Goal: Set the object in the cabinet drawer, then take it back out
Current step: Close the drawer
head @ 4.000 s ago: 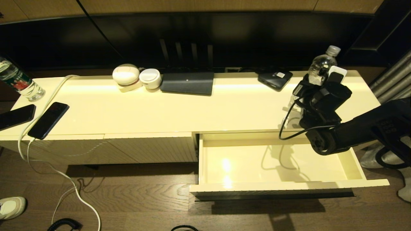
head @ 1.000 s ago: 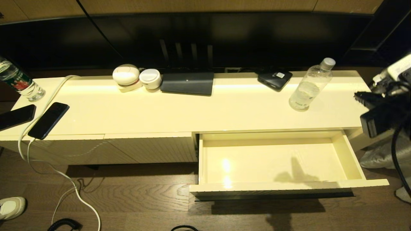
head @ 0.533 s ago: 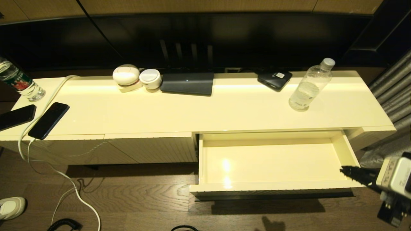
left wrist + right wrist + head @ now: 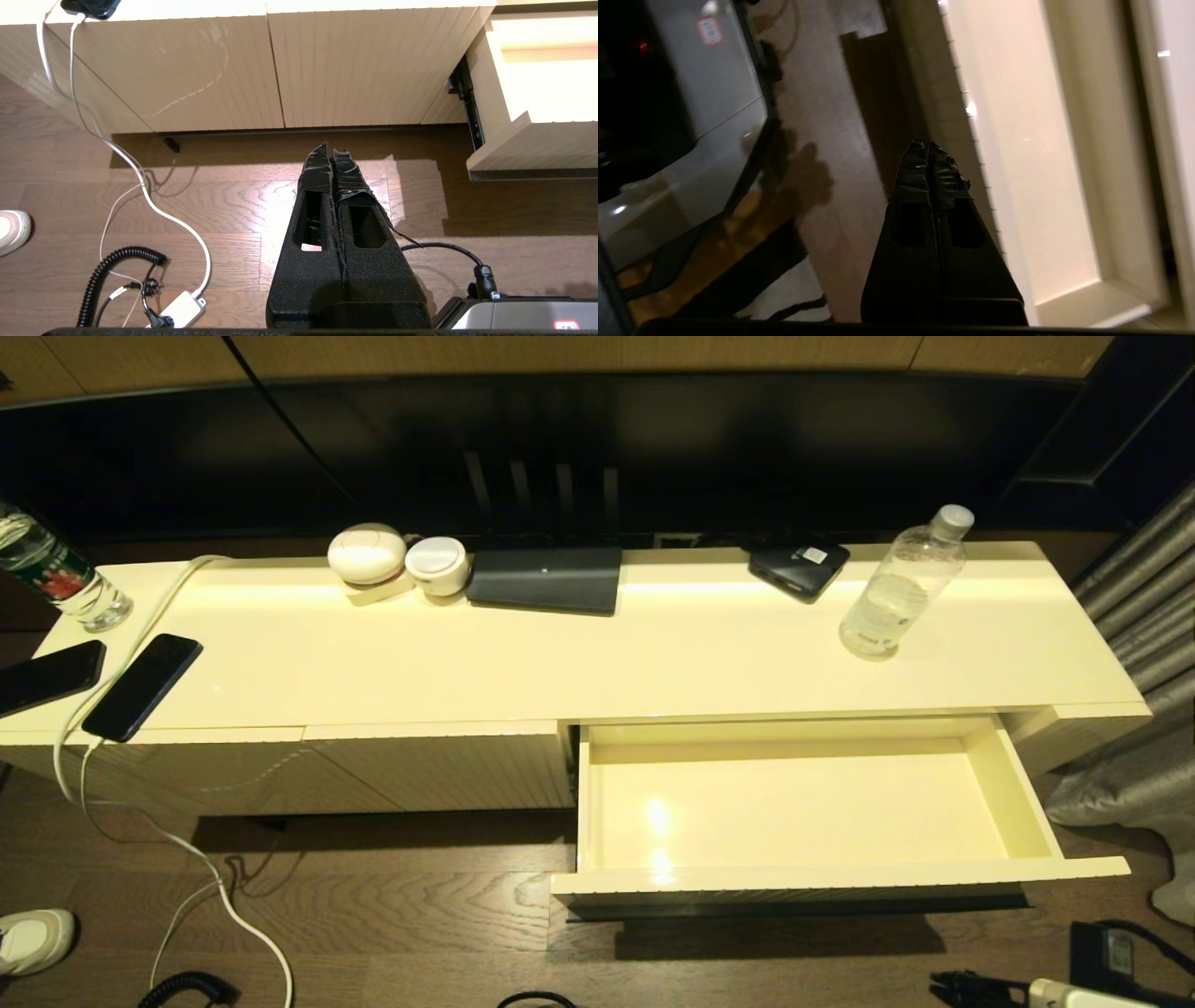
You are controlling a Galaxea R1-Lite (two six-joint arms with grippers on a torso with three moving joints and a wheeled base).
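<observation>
While bottle (image 4: pixel 901 586) stands on cabinet (image 4: pixel 653 644), right gripper (image 4: pixel 928 145) hangs well apart.

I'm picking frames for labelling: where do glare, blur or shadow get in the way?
Head view: two glare spots on the drawer floor; the water bottle stays readable. Left wrist view: the drawer interior is blown out white; the left gripper is crisp. Right wrist view: smeared and dim, the right gripper a dark shape.
</observation>
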